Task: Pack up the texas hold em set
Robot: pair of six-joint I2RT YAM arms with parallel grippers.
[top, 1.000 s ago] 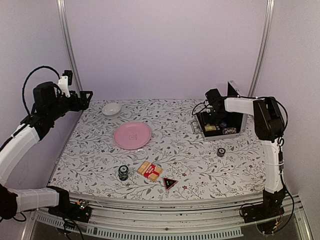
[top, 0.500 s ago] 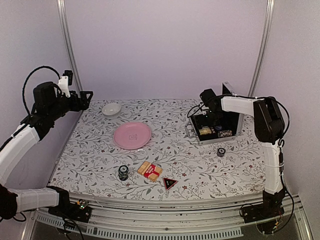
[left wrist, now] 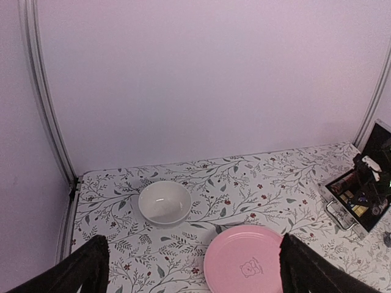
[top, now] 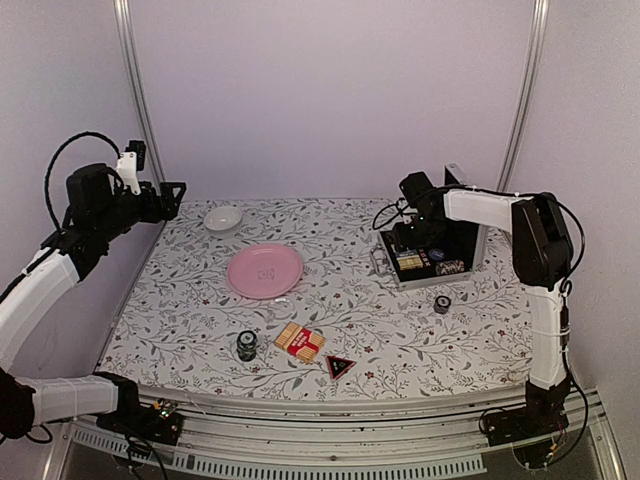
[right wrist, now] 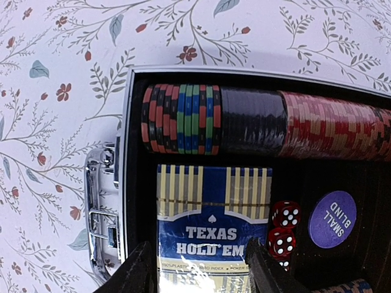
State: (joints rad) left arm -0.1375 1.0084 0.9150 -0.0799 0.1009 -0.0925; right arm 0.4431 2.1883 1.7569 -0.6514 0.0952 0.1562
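Now note right gripper (right wrist: 200,250) over open silver case (top: 385,262) at right rear, fingers apart astride blue card deck (right wrist: 211,201); cannot tell whether pinching. Locate one chip stack (top: 441,304) just before case; second chip stack (top: 247,346), red deck (top: 300,341), black triangular marker (top: 340,366) near front edge, pink plate (top: 265,270) and white bowl (top: 222,218) beyond. Confirm left gripper (left wrist: 193,244) spread wide.

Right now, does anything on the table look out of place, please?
Yes: a card deck, a triangular marker and a chip stack lie loose near the front edge, another chip stack beside the open case.
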